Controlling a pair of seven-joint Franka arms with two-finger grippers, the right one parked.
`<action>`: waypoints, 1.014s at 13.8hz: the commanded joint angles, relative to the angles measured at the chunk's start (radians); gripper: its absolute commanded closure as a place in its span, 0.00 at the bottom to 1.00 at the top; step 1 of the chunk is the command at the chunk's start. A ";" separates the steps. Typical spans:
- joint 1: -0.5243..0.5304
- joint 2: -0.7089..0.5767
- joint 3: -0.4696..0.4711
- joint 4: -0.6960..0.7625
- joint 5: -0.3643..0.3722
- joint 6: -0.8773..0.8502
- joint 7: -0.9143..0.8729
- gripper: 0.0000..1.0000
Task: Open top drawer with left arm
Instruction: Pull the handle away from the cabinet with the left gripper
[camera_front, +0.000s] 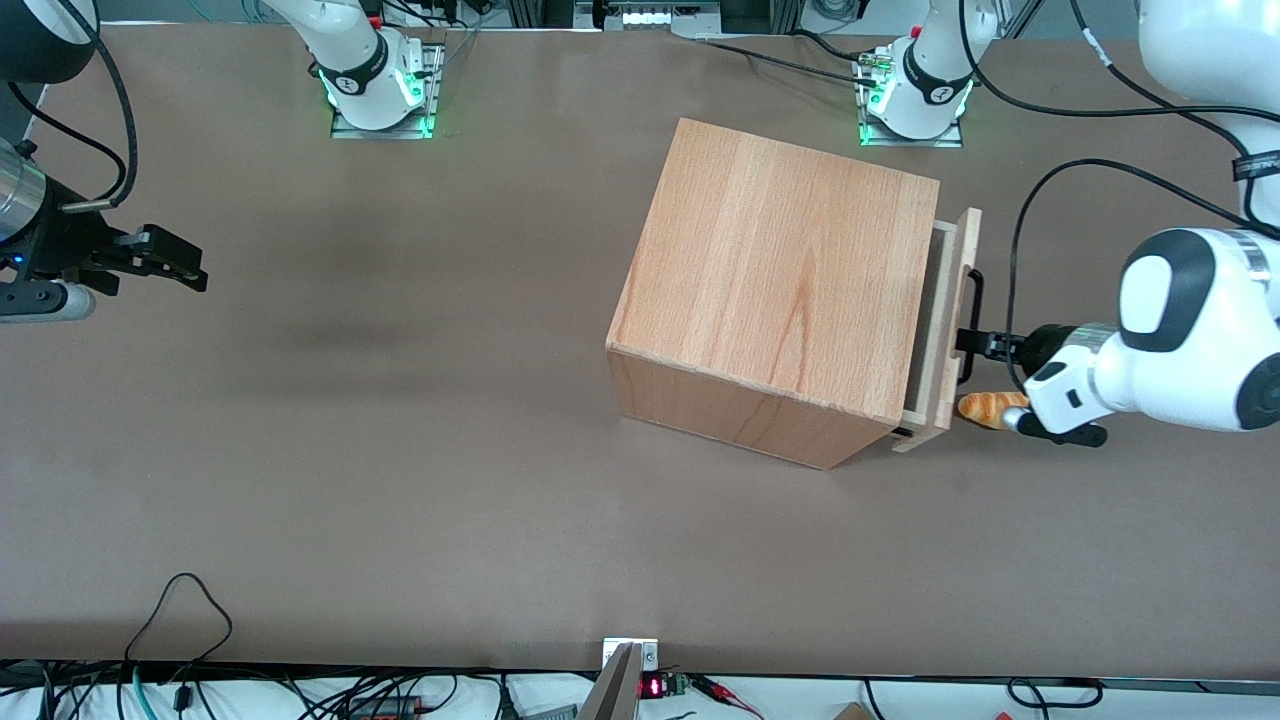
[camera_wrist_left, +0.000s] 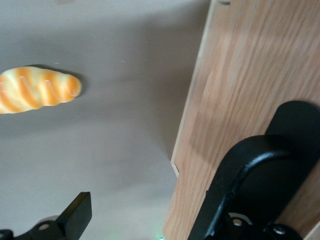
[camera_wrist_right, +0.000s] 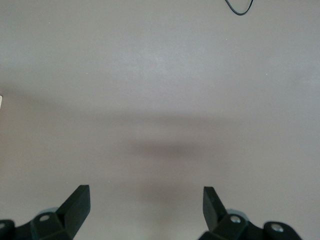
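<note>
- The cabinet (camera_front: 775, 300) stands on the table (camera_front: 400, 450), toward the working arm's end.
- The top drawer (camera_front: 945, 335) is pulled a little way out of the cabinet; a narrow gap shows between its front panel and the cabinet body.
- The left arm (camera_front: 1180, 340) reaches toward the drawer front, gripper pointing mostly down.
- The gripper (camera_front: 968, 343) is at the black handle (camera_front: 975, 320).
- Wrist view: one finger (camera_wrist_left: 75, 217) stands clear over the table; the handle (camera_wrist_left: 245, 170) lies across the place of the other finger, against the panel. The fingers stand spread apart, not clamped.
- A bread roll (camera_front: 990, 408) lies on the table just beside the drawer front, under the wrist.
- The front view half hides the roll; the wrist view shows its striped crust.
</note>
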 joint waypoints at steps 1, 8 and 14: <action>0.039 0.030 -0.001 0.077 0.023 0.006 -0.001 0.00; 0.118 0.041 -0.001 0.082 0.021 0.007 -0.001 0.00; 0.164 0.046 0.001 0.085 0.024 0.012 -0.001 0.00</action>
